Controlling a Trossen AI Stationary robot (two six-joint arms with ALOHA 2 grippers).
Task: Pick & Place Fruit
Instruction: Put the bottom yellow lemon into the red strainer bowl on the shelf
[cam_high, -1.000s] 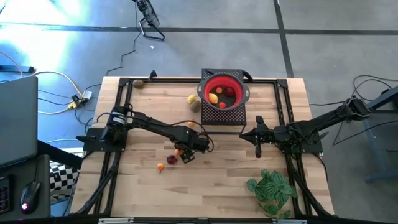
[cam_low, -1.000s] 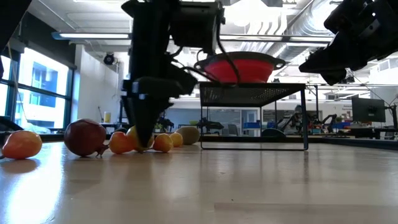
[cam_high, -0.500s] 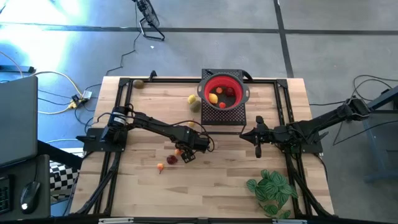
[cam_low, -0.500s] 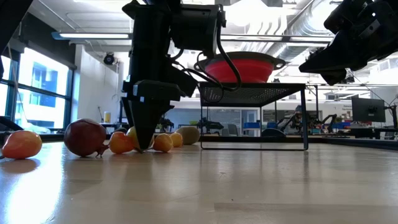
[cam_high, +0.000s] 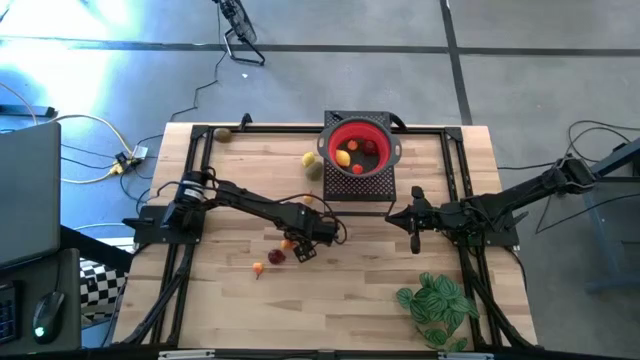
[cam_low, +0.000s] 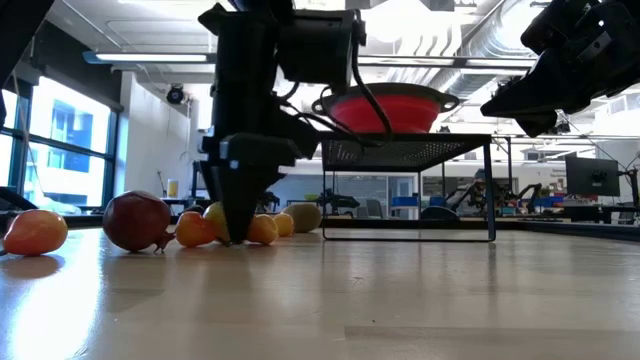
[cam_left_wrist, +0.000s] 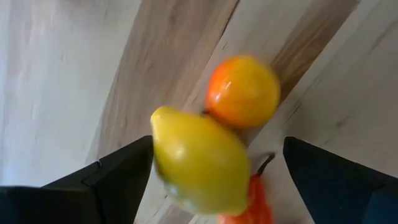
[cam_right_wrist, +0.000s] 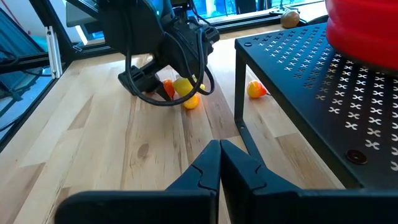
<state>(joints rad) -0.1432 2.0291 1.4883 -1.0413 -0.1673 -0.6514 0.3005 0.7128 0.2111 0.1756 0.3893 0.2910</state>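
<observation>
The left gripper (cam_left_wrist: 214, 174) is straddling a yellow fruit (cam_left_wrist: 199, 162), fingers spread. The orange fruit (cam_left_wrist: 242, 91) just beyond, seemingly touching, risks getting knocked as they close.

Wooden desk (cam_high: 370, 290) fills the frame centre. Green leafy plant (cam_high: 438, 305) at lower right of the desk. Black perforated stand (cam_high: 360, 183) at top centre, red bowl (cam_high: 335, 137) sitting on it. Laptop (cam_high: 25, 190) at left edge, computer mouse (cam_high: 45, 315) lower left. Cables (cam_high: 85, 140) on grey floor, upper left.
</observation>
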